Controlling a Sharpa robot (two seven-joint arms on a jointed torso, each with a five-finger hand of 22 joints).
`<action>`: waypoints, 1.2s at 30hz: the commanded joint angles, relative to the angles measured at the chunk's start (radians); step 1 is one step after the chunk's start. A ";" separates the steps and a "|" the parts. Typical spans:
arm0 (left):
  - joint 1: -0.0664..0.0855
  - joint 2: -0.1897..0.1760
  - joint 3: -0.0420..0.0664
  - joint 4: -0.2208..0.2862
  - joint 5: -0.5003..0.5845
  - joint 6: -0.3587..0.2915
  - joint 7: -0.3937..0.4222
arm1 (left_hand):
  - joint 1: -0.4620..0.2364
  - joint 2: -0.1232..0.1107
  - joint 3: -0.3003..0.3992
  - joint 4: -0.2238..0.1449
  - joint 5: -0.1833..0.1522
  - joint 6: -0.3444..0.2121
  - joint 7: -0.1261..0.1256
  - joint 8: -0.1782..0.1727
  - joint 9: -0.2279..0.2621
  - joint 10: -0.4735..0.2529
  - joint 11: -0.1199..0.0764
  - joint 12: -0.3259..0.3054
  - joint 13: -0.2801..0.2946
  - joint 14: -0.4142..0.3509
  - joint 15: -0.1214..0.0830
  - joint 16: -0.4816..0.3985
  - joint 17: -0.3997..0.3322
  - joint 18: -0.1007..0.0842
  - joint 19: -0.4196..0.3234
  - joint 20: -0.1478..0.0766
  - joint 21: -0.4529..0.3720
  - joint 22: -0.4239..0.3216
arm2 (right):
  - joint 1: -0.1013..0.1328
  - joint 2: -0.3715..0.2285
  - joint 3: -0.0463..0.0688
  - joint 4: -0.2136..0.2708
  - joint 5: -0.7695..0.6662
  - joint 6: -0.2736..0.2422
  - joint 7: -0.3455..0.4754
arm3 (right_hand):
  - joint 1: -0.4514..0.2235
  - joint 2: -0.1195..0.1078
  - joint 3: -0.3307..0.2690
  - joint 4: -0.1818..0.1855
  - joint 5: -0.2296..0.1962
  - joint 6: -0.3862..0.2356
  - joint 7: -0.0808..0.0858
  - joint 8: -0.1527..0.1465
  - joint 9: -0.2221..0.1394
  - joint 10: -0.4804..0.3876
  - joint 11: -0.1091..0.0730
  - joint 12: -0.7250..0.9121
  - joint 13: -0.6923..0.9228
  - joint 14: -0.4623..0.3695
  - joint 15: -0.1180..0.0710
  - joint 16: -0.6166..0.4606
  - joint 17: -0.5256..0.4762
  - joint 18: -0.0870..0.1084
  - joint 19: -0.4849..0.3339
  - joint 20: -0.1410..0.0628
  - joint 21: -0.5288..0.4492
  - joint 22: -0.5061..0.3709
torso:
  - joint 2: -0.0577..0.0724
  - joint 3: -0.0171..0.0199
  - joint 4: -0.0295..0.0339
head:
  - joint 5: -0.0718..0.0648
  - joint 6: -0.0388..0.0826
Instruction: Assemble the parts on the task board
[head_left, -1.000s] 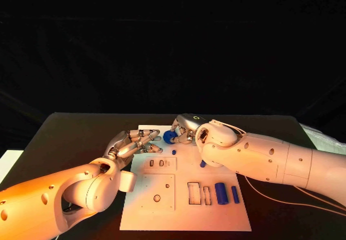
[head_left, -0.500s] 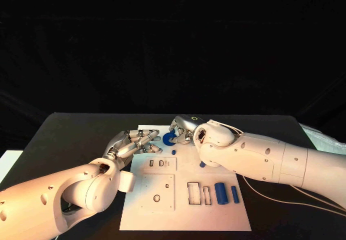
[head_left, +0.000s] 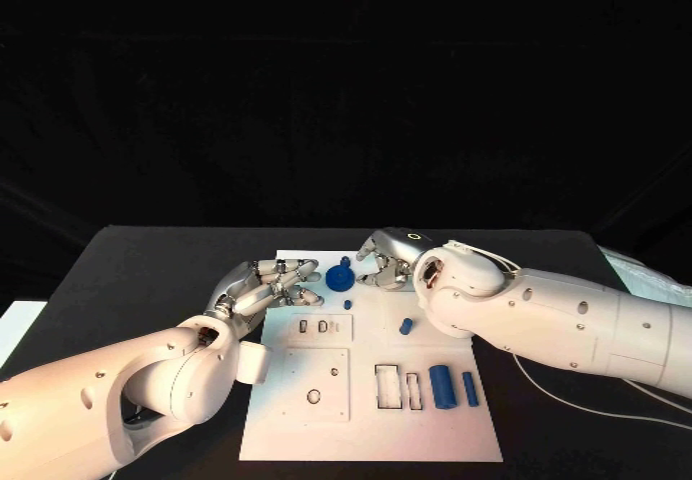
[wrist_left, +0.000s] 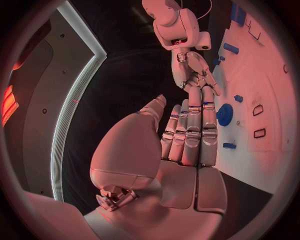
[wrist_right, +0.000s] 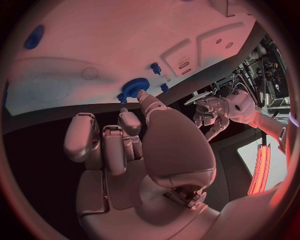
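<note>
Black cloth covers the desk (head_left: 159, 270), and the backdrop behind it is dark too. From the left comes the left hand (head_left: 271, 285), well above the desk at the left edge of the white board (head_left: 368, 425); its fingers are curled loosely together, reaching toward the board's far part, and nothing shows between them. Just beyond its fingertips, on the far part of the board, stands a blue gear (head_left: 340, 277) with a toothed rim, and a small blue peg (head_left: 348, 304) lies on the board just nearer than it. Below those, toward the robot, the board carries a raised plate with small slots (head_left: 320, 327) and a larger plate with a round hole (head_left: 315, 396). Right of the gear, the right hand (head_left: 384, 262) hangs over the far edge of the board, its fingers bent downward; in the right wrist view a fingertip (wrist_right: 140, 94) is at the gear's rim, though whether it has any hold I cannot tell. Further right a short blue piece (head_left: 407, 325) lies alone, and near the front two blue cylinders (head_left: 454, 386) lie side by side beside two rectangular slots (head_left: 398, 387).
</note>
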 joint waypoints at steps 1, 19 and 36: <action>0.001 -0.002 0.001 0.001 0.000 0.022 0.007 | 0.008 -0.001 0.007 -0.001 -0.001 -0.003 0.005 -0.005 0.000 -0.002 0.004 -0.003 0.001 -0.006 0.001 -0.004 0.002 0.008 0.000 0.006 -0.006 -0.001 | 0.006 -0.061 0.004 0.046 0.059 -0.092 0.093 | 0.004 -0.003 -0.002 -0.006 0.011 0.017 -0.003 0.010 0.003 0.022 -0.003 0.034 0.029 0.075 0.001 0.006 0.116 -0.014 0.011 0.002 0.010 0.012 | -0.001 0.0004 -0.0033 | -0.004 0.003; 0.000 -0.008 0.000 0.000 0.000 0.025 0.008 | 0.008 -0.001 0.007 -0.001 -0.001 -0.004 0.005 -0.005 0.000 -0.002 0.004 -0.003 0.001 -0.006 0.001 -0.004 0.004 0.008 0.001 0.006 -0.006 -0.001 | 0.008 -0.273 0.008 -0.057 0.274 -0.075 0.491 | 0.038 -0.017 0.005 -0.040 -0.011 0.033 -0.004 0.006 0.002 0.030 -0.005 0.053 0.053 0.076 -0.001 0.014 0.130 -0.016 0.013 0.000 0.019 0.027 | -0.005 0.0133 -0.0211 | -0.021 0.013; -0.002 -0.006 0.000 -0.008 0.000 0.026 0.008 | 0.008 -0.001 0.007 -0.001 -0.001 -0.004 0.005 -0.005 0.000 -0.002 0.004 -0.003 0.001 -0.006 0.001 -0.004 0.004 0.008 0.001 0.006 -0.006 -0.001 | -0.040 -0.258 0.008 -0.154 0.306 -0.002 0.518 | 0.035 -0.028 -0.005 -0.043 -0.006 0.028 -0.003 0.001 0.000 0.023 -0.003 0.041 0.046 0.077 0.000 0.015 0.132 -0.016 0.010 0.001 0.017 0.024 | -0.005 0.0091 -0.0204 | -0.026 0.005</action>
